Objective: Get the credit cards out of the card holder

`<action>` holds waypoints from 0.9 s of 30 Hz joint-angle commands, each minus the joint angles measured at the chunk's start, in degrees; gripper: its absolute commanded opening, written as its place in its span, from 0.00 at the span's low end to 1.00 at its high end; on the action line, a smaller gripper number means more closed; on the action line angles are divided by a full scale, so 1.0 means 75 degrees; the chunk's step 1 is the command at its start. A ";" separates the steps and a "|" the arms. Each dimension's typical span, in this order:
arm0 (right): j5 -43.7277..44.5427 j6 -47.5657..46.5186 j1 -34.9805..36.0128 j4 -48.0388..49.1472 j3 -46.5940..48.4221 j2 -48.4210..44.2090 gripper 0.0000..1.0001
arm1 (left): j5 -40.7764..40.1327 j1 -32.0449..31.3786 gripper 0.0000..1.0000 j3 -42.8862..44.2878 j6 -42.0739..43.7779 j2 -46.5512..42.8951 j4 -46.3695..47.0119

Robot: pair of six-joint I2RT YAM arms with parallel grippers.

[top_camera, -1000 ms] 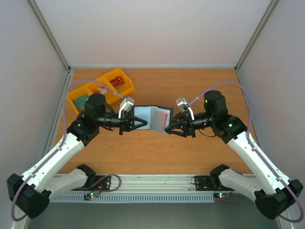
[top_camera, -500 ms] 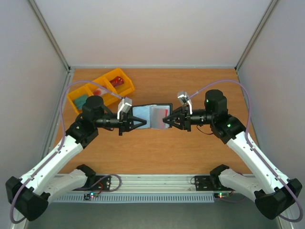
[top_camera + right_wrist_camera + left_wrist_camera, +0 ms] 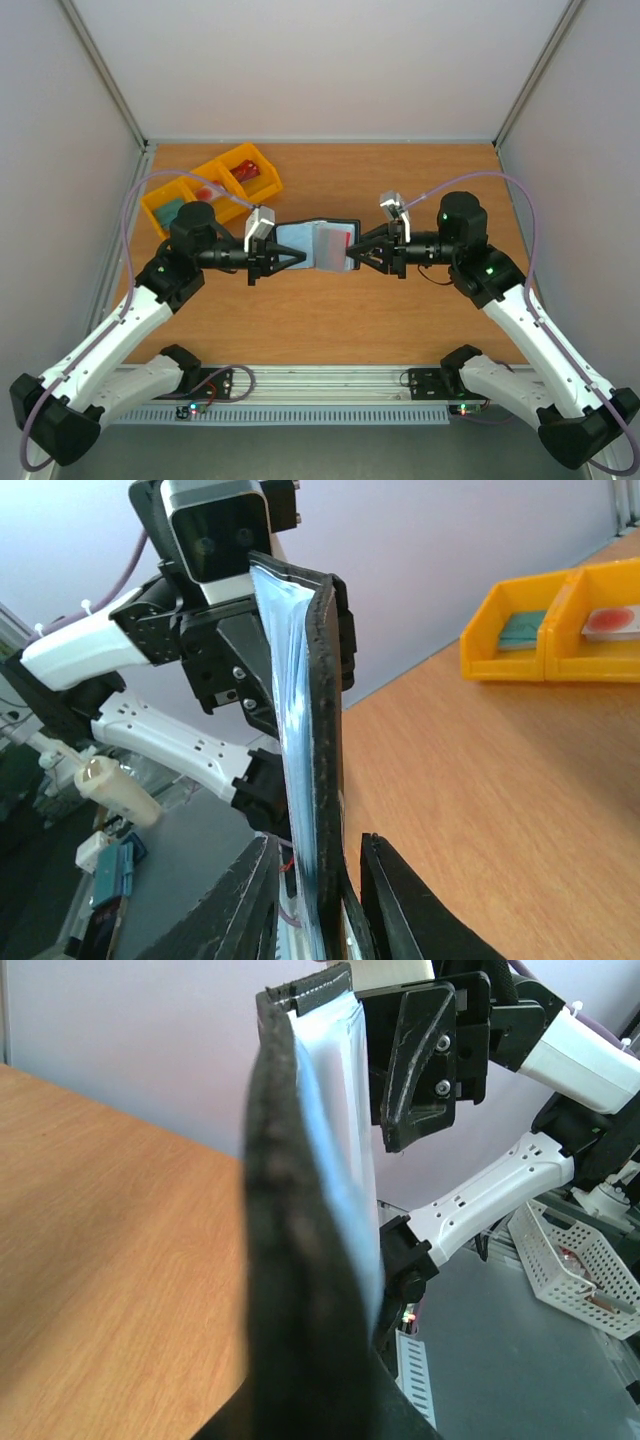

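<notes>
The black card holder (image 3: 305, 243) hangs open above the table between my two grippers, its grey-blue lining facing up. A red card (image 3: 341, 238) shows in its right half. My left gripper (image 3: 299, 258) is shut on the holder's left half. In the left wrist view the holder's black edge (image 3: 290, 1210) fills the middle and hides my fingers. My right gripper (image 3: 353, 258) is at the holder's right edge. In the right wrist view its fingers (image 3: 400, 900) stand on either side of the holder's edge (image 3: 325, 680), with small gaps showing.
Three joined yellow bins (image 3: 212, 185) stand at the back left, with small items in them; they also show in the right wrist view (image 3: 560, 620). The enclosure's walls stand along the table's left, right and far sides.
My right arm has shifted slightly toward the back, and its gripper now sits level at the holder's right edge. The holder and my left gripper have hardly moved.
</notes>
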 commanded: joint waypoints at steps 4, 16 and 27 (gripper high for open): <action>-0.0171 0.0241 -0.0080 0.0286 0.0159 -0.0061 0.19 | 0.0214 -0.0026 0.00 -0.0081 0.0471 -0.0179 0.0212; 0.0165 0.0667 -0.0023 0.0763 0.0153 0.0246 0.09 | 0.0163 -0.0142 0.00 -0.0077 0.0944 -0.0199 0.0216; 0.0534 0.0455 0.0592 0.0966 0.0314 0.0803 0.11 | -0.0002 -0.0448 0.00 -0.0155 0.0889 -0.0090 0.0645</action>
